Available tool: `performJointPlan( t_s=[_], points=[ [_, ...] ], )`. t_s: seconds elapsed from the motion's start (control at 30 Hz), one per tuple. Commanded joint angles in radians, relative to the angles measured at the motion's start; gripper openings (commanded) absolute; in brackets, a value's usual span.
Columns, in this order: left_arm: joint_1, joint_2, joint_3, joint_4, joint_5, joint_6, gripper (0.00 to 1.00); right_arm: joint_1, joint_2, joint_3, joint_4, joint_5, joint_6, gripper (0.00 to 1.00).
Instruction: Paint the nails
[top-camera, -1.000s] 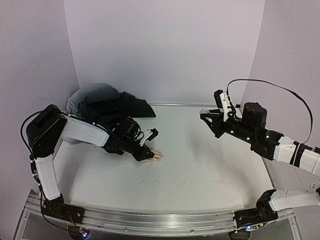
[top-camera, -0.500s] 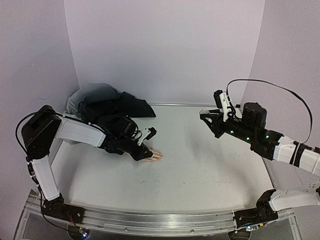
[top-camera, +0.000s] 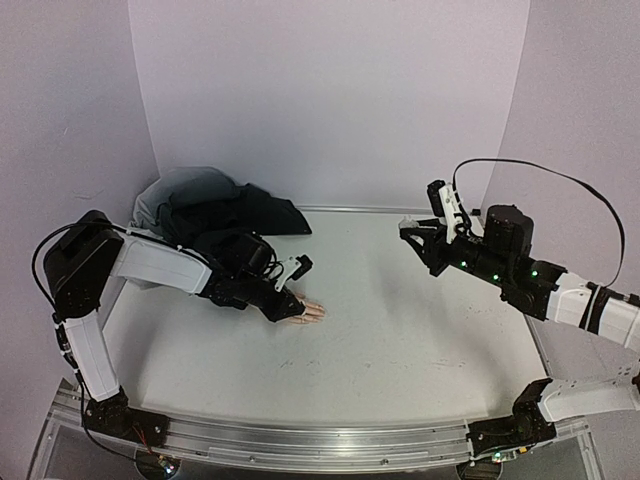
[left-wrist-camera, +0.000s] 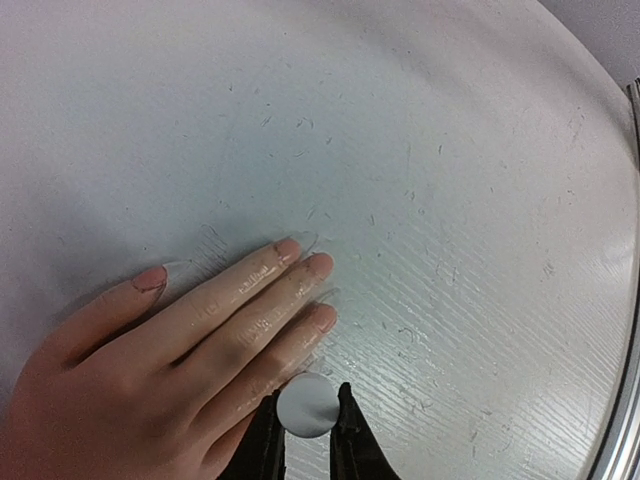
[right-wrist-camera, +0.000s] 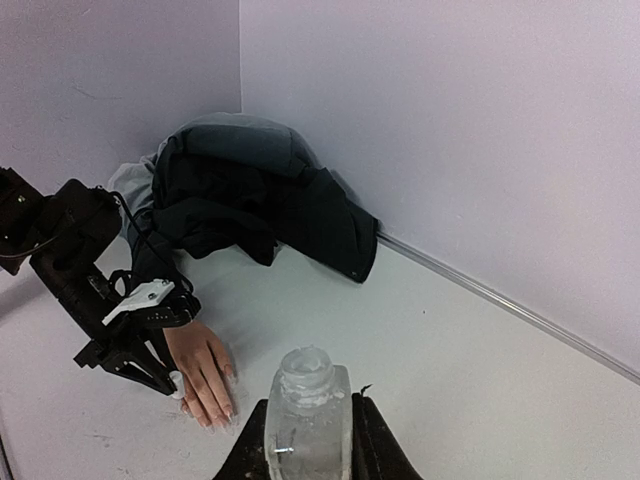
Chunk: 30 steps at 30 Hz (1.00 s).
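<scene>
The pale peach mannequin hand lies flat on the table, coming out of a dark sleeve. Its nails show at the fingertips in the left wrist view. My left gripper is shut on a small white round-ended brush cap, held just over the little-finger side of the hand. From the right wrist view, the cap sits beside the fingers. My right gripper is shut on a small clear open bottle, held above the table at the right.
A heap of dark and grey clothing lies at the back left corner against the wall. A metal rail runs along the table's near edge. A black cable loops above the right arm.
My left arm has shifted slightly, its gripper staying over the mannequin hand. The right arm and the bottle have not moved.
</scene>
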Motion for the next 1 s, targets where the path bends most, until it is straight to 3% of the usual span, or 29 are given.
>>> performJointPlan(
  t_s=[0.0, 0.97],
  points=[
    [0.008, 0.007, 0.028, 0.017, -0.007, 0.013, 0.0, 0.002, -0.004, 0.017, 0.073, -0.01, -0.005, 0.0],
    [0.009, 0.044, 0.072, 0.017, 0.029, 0.01, 0.0, 0.002, 0.0, 0.02, 0.073, -0.012, -0.006, 0.0]
  ],
)
